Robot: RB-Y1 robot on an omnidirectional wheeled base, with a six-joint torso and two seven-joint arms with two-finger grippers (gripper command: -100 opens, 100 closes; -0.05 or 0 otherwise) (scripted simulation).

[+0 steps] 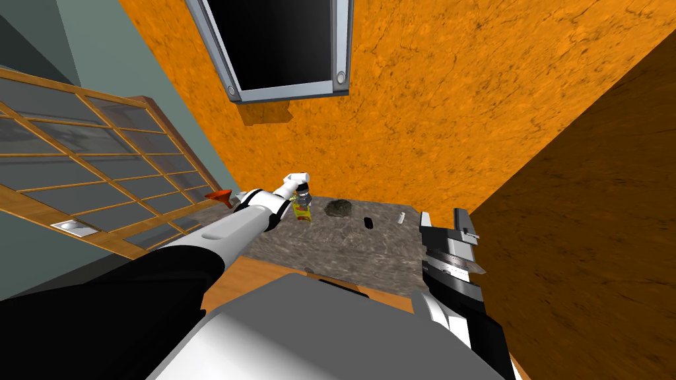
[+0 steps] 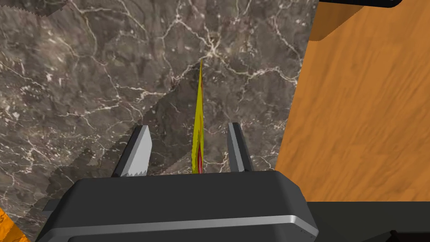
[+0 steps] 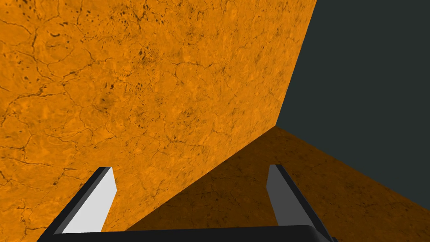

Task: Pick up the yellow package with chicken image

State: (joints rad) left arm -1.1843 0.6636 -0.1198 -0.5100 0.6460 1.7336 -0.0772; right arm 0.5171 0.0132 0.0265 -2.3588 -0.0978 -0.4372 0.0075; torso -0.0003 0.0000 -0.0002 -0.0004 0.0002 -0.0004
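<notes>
Countertop (image 1: pixel 370 254): dark grey-brown marble with white veins and wood trim along its near edge, set against a mottled orange wall (image 1: pixel 462 99).
Room: a wood-latticed window (image 1: pixel 86 165) on the grey-green wall (image 1: pixel 119 53) to the left. A metal frame (image 1: pixel 290 89) surrounds a black area high on the orange wall. A darker brown wall (image 1: pixel 581 231) closes the right side.
Yellow package (image 1: pixel 304 211): upright near the countertop's back edge, left of its middle.
Left gripper (image 2: pixel 189 125): over the package, which sits edge-on between its blades. The blades stand apart and neither touches it.
Right gripper (image 1: pixel 443 216): by the countertop's right edge, blades spread wide.
Other things: an orange-red funnel (image 1: pixel 220 196) at the back left corner. Along the back edge, on the package's right, lie a dark lump (image 1: pixel 339 208), a small black piece (image 1: pixel 368 223) and a small white piece (image 1: pixel 401 217).
</notes>
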